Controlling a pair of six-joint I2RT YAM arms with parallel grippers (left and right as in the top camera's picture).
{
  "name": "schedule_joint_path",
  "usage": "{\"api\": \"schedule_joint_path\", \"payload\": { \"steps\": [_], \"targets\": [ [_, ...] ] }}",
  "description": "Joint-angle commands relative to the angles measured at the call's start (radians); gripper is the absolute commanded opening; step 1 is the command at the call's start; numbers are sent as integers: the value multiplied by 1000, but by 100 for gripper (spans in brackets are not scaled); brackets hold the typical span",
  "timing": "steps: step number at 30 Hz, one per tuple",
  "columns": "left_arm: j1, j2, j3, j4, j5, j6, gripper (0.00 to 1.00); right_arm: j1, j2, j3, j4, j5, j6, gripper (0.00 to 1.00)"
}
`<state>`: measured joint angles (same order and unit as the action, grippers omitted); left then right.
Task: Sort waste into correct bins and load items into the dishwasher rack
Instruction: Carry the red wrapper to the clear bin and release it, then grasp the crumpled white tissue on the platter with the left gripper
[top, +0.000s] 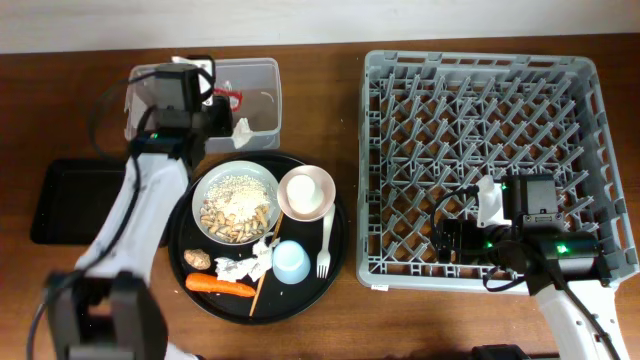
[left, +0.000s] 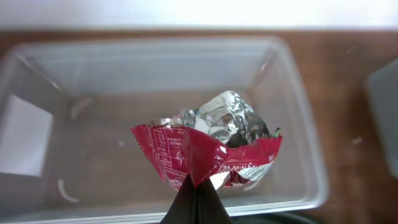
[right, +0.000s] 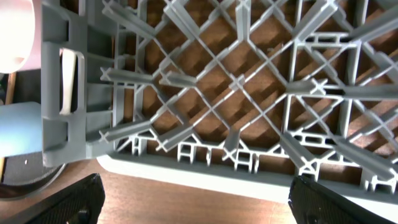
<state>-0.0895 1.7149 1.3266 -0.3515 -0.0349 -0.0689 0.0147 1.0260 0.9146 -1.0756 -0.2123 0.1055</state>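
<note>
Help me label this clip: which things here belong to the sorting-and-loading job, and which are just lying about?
Job: red wrapper, clear tub, shallow black tray, napkins, carrot, white bowl, pale pink bowl, blue cup, fork, chopstick, rack.
Lying about: round black tray, table.

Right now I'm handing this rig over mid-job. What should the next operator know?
Left gripper: shut on the red wrapper, held over the clear tub, not yet released.
Right gripper: open, holding nothing, at the near edge of the dishwasher rack.
On the round black tray: white bowl with rice grains, pink bowl, blue cup, fork, chopstick, carrot, napkins.
Done: no dishes racked yet.
Left: drop the wrapper, sort the remaining waste, load the dishes.
</note>
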Motion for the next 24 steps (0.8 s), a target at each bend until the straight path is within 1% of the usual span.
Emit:
{"api": "schedule_joint_path", "payload": {
  "steps": [1,2,3,4,5,6,7,8,10,11,12,13,15,17,20,23,24],
  "targets": [
    [24,133,93,2,-7,2,1,5,-4,15,1,-9,5,98],
    [27,168,107,2,-6,2,2,5,-4,15,1,-9,5,98],
    [27,175,107,-2,-6,2,29,5,-4,15,1,-9,5,98],
    [27,173,107,-14,-5,2,52,5,-4,15,1,-9,5,98],
    [27,162,115,-53,8,2,70,5,-4,15,1,-9,5,98],
    [27,141,122,-106,32,2,81,5,-4,15,1,-9,5,98],
    [27,100,125,-184,74,2,99,5,-4,15,1,-9,5,98],
    [27,64,125,-255,105,2,99,5,-4,15,0,-9,5,98],
    [27,-25,125,-495,188,2,99,5,-4,15,-11,-9,5,98],
    [27,-43,125,-587,208,1,99,5,-4,15,-11,-9,5,98],
    [27,-56,125,-692,216,0,99,5,-4,15,-11,-9,5,98],
    [26,-55,123,-848,215,-18,99,5,-4,15,-13,-9,5,98],
    [26,-54,84,-1013,215,-17,99,5,-4,15,-16,-9,5,98],
    [26,-55,27,-1051,216,-18,99,5,-4,15,-22,-9,5,98],
    [24,-55,-101,-1028,223,-37,99,5,-4,15,-29,-9,5,98],
    [24,-55,-213,-942,228,-51,98,5,-4,15,-28,-9,5,98],
    [24,-55,-255,-886,230,-51,96,5,-4,15,-28,-9,5,98]
  ]
}}
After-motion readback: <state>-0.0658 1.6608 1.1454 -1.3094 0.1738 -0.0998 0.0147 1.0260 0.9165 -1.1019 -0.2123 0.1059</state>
